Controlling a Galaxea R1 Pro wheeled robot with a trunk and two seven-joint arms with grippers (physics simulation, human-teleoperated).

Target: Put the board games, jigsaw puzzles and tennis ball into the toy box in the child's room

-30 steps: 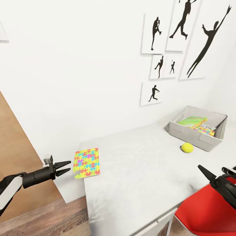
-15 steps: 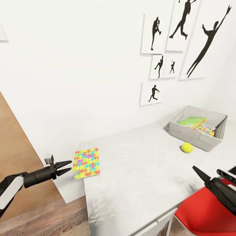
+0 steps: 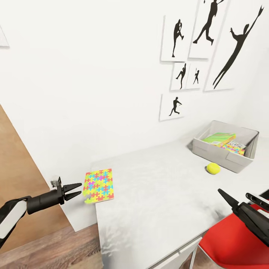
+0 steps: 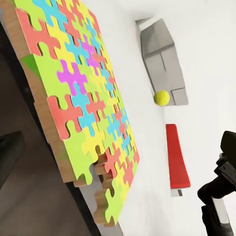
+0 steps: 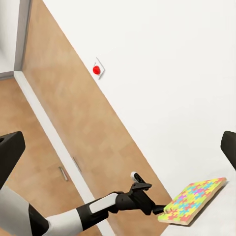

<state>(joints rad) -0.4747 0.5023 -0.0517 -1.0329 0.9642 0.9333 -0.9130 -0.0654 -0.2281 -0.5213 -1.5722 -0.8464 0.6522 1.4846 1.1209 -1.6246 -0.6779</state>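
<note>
One jigsaw puzzle [image 3: 99, 185] lies flat at the left end of the table [image 3: 157, 198], its near corner overhanging the edge. My left gripper [image 3: 80, 189] is open, its tips just short of the puzzle's left edge [image 5: 196, 199]. The left wrist view looks along the puzzle [image 4: 83, 98] from very close. The tennis ball [image 3: 213, 168] rests on the table in front of the toy box [image 3: 239, 161]. Inside the box are a yellow-green board game [image 3: 220, 138] and another jigsaw [image 3: 234, 148]. My right gripper [image 3: 233, 192] hovers open over the table's near right edge.
A red chair [image 3: 239, 243] stands under my right arm at the table's front. The white wall with black silhouette pictures [image 3: 209, 45] runs behind the table. A brown wooden door [image 3: 15, 179] and wood floor lie to the left, past the table's end.
My right gripper has shifted a little to the left over the table's edge. The left gripper and the puzzle have stayed where they were.
</note>
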